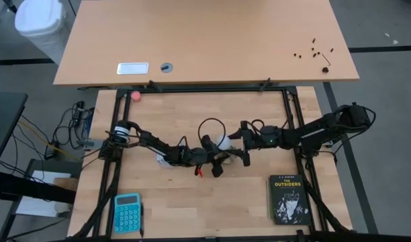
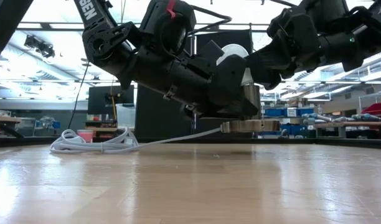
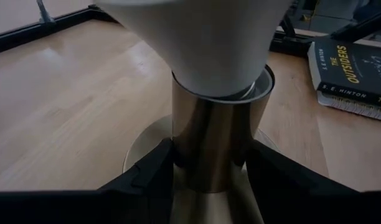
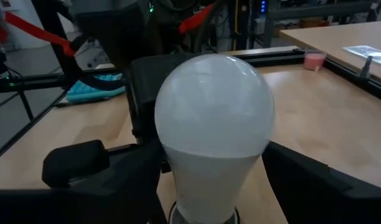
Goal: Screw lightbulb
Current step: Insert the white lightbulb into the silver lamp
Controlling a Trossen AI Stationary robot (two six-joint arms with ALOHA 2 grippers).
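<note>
only the lightbulb (image 4: 213, 118) globe shows; its base sits hidden inside the socket (image 3: 218, 140).

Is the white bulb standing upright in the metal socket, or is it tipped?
Tipped: the white frosted lightbulb sits tilted in the shiny metal socket.

Dark jointed arms (white lettering, red accents)

Lightbulb (image 4: 212, 124): white, frosted, pear-shaped, leaning to one side, globe up. Its narrow end sits down in the brass-coloured socket tube (image 3: 218, 140), near mid-table between my two arms. In the low view its globe (image 2: 233, 52) shows only partly, above the socket.
</note>
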